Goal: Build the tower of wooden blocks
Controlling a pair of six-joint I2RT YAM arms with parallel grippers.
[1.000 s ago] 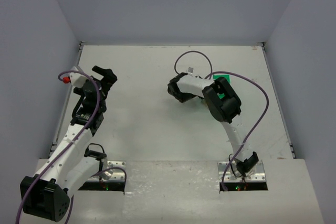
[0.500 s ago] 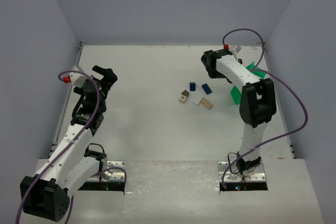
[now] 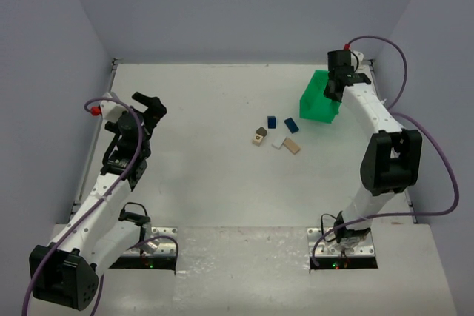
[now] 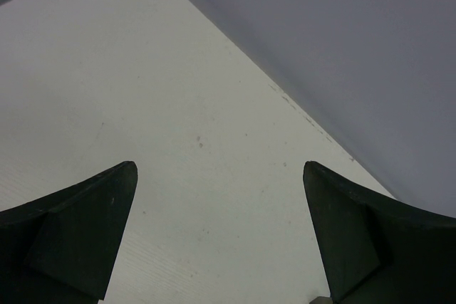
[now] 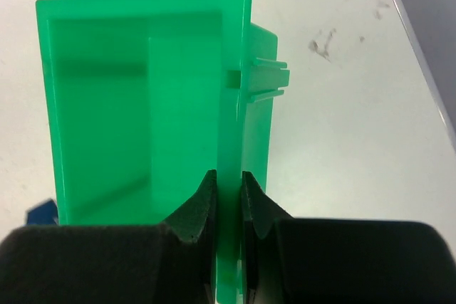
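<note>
From above: 6 small squared wood blocks [image 3: 293, 147] lying loose and unstacked on the matte white table [image 3: 207, 109] (2 dark blue, the rest tan or pale). Near them on the right, a glossy green plastic bin [image 3: 317, 101], pinched at 1 wall by the right gripper [image 3: 333, 88]. Left gripper [image 3: 148, 105] well apart at the left.

Left wrist: dark blunt fingers [image 4: 78, 233] spread wide above bare table.

Right wrist: black pads [image 5: 203, 201] clamped together on the bin's thin translucent wall; blue corner [image 5: 41, 211] at lower left, possibly a block.

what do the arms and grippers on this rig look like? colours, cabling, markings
Both the left arm and the right arm have white links with black joint housings. A purple cable loops along each. The left gripper and right gripper have dark wedge-shaped fingers. There is a small red tab by the left wrist.
</note>
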